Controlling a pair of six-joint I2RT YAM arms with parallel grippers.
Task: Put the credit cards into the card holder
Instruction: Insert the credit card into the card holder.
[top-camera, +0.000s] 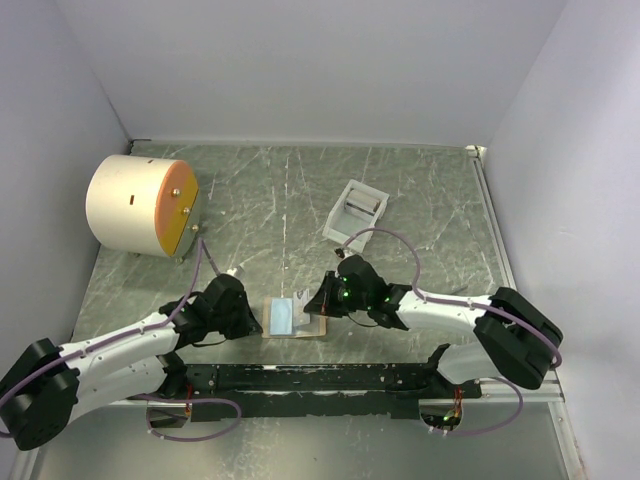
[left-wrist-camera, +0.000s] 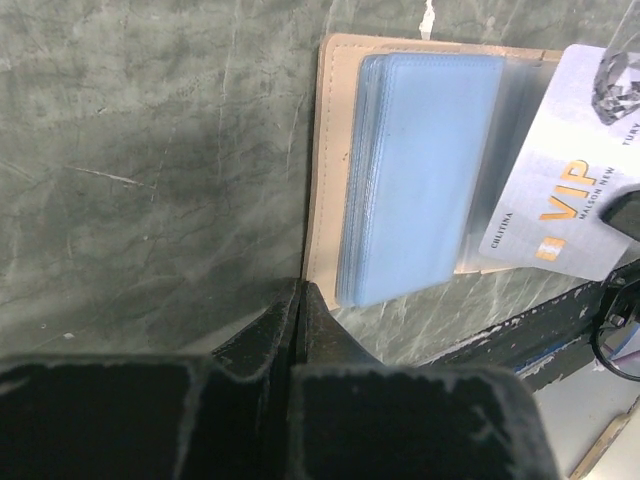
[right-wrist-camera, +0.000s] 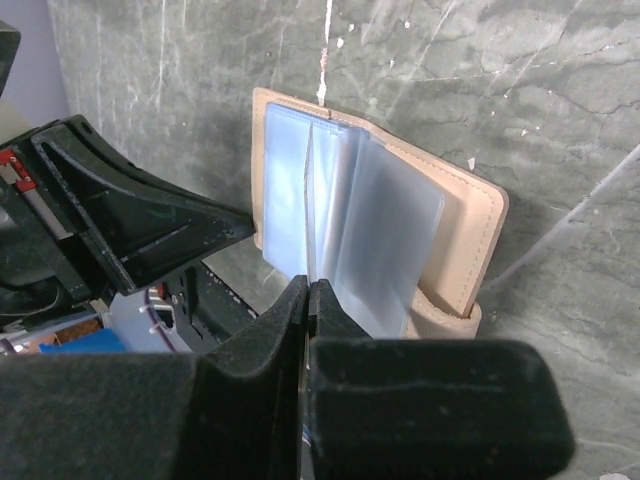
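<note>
Task at an early stage: one silver VIP credit card (left-wrist-camera: 555, 165), pinched by the right gripper (right-wrist-camera: 307, 297), sits partly out of the tan wallet (left-wrist-camera: 325, 150); the left gripper (left-wrist-camera: 298, 297) is pressed together at the wallet's edge; a white tray (top-camera: 335, 229) stands at the wallet's 1 o'clock, contents unclear.

Lab robot cell, white walls (top-camera: 300, 70)

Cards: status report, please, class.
Left gripper shut at wallet corner. Right gripper shut on VIP card, partly out of wallet. Tray beyond, nothing between.

Soft even light — faint shadows (wrist foregrounds blurred).
</note>
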